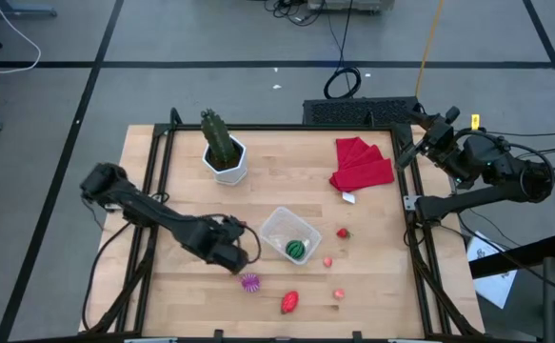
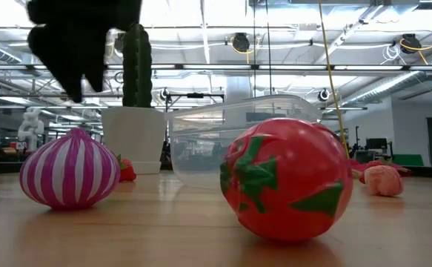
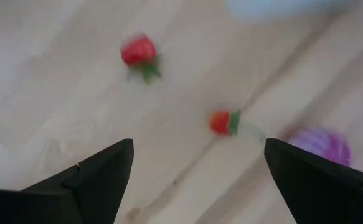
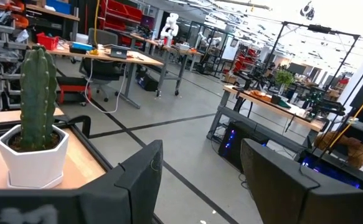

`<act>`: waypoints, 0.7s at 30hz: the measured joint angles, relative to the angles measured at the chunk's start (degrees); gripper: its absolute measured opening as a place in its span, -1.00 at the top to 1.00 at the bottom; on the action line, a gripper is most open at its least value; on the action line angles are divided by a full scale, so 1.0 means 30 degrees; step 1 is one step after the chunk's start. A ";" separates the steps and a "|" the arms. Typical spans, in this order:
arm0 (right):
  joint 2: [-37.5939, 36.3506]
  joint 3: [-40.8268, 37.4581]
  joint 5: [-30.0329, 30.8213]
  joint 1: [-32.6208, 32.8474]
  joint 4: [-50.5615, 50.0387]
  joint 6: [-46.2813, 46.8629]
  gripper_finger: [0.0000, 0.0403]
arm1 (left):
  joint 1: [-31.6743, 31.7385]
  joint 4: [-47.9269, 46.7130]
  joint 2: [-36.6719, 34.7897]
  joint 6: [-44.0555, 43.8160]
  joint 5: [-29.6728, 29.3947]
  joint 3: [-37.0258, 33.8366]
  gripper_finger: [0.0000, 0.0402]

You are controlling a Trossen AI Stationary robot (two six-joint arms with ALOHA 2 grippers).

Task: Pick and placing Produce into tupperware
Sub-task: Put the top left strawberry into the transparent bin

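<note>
The clear tupperware (image 1: 279,225) stands mid-table, and the green striped melon (image 1: 298,250) lies on its floor. The purple ridged piece (image 1: 250,282) (image 2: 69,175) (image 3: 321,144) rests on the wood near the near edge. A big red berry (image 1: 289,302) (image 2: 286,178) and several small red and pink berries (image 1: 343,232) (image 1: 327,261) (image 1: 339,294) lie on the table around it. My left gripper (image 1: 236,253) (image 3: 197,168) hovers open and empty above the table, just left of the tupperware and above the purple piece. My right gripper (image 1: 427,133) (image 4: 200,180) waits open at the table's far right corner.
A tall green cactus in a white pot (image 1: 224,152) (image 4: 35,134) stands toward the far left. A red cloth (image 1: 361,164) lies at the far right. A black frame (image 1: 153,171) borders the table. Bare wood lies between the pot and the cloth.
</note>
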 joint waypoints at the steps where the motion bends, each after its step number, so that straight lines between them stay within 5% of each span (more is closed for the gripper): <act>1: 0.0000 0.0000 0.0000 0.0000 0.0000 0.0000 -0.04 | -0.0034 0.0924 -0.0413 0.0414 0.0536 -0.0757 -0.83; 4: 0.0007 0.0000 0.0000 0.0000 0.0000 0.0013 -0.04 | -0.0270 0.2124 -0.1098 0.1302 0.1138 -0.2092 -0.83; 15: 0.0495 0.0000 -0.0007 0.0000 0.0015 0.0714 -0.04 | 0.0615 0.2170 -0.1166 0.5847 -0.1305 -0.2591 -0.83; 21: 0.1181 0.0000 -0.0007 0.0000 0.0007 0.0709 -0.04 | 0.1997 0.4246 -0.1166 0.7585 -0.0395 -0.3652 -0.83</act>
